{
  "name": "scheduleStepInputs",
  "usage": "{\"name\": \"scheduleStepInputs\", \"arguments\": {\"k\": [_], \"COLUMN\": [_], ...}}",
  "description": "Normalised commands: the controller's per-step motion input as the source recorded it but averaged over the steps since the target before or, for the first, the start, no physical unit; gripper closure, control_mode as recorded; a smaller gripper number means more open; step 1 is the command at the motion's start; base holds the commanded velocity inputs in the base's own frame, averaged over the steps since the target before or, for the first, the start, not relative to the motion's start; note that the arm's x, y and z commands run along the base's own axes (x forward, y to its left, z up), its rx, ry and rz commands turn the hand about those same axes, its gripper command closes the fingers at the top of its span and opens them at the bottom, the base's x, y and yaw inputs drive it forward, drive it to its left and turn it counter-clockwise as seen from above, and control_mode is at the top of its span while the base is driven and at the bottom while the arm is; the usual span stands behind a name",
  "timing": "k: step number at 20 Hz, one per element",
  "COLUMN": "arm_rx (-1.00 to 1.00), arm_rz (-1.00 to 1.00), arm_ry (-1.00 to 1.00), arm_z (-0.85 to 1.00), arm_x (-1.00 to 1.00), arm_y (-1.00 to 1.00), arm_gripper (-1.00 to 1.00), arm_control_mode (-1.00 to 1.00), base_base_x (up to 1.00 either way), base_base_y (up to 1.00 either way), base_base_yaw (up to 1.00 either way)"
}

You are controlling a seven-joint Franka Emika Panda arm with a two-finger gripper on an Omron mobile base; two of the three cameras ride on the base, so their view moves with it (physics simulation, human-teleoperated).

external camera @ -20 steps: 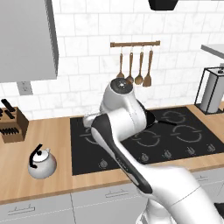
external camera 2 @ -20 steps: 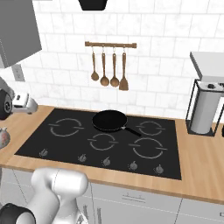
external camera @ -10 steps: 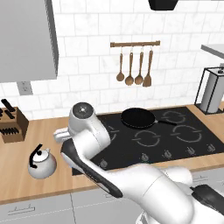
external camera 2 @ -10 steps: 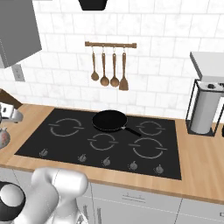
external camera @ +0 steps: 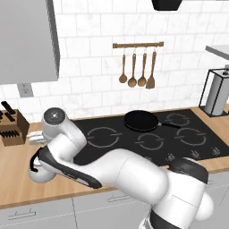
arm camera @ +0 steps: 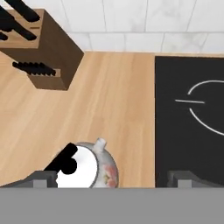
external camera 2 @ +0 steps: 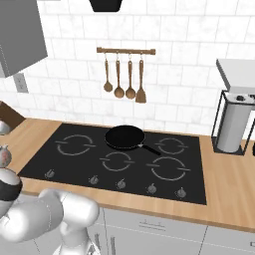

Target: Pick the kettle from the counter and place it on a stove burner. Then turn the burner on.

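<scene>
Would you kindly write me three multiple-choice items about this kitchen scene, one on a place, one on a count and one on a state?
1. Where does the kettle stand?
A. on the wooden counter beside the cooktop
B. on a burner ring
C. inside the frying pan

2. How many utensils hang from the wall rail?
A. two
B. four
C. six

3. How is the claw?
A. shut on the kettle handle
B. shut on nothing
C. open, holding nothing

Answers:
1 A: the kettle sits on the counter, off the black cooktop.
2 B: four wooden utensils hang from the rail.
3 C: the claw has its tips wide apart above the kettle, gripping nothing.
</scene>
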Motion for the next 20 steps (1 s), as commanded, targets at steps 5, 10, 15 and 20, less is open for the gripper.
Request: {"name": "scheduleStepInputs", "arguments": {"k": [5, 10, 15, 20], "arm_rx": [-0.05, 0.0, -0.04, -0.09], "arm_rz": [0.0, 0.0, 0.0, -0.01], "arm_ry": [0.14, 0.09, 0.03, 0.05], "arm_z": [-0.3, -0.21, -0.06, -0.29], "arm_x": [0.07, 0.15, 0.0, 0.0], "arm_y": [0.29, 0.71, 0.42, 0.1], "arm_gripper": [-1.0, -1.0, -1.0, -1.0], "arm_control_mode": [-1.0, -1.0, -1.0, -1.0], "base_base_x": [0.0, 0.0, 0.0, 0.0], "base_base_y": [0.0, 0.0, 0.0, 0.0], "base_base_yaw": [0.0, 0.0, 0.0, 0.0]}}
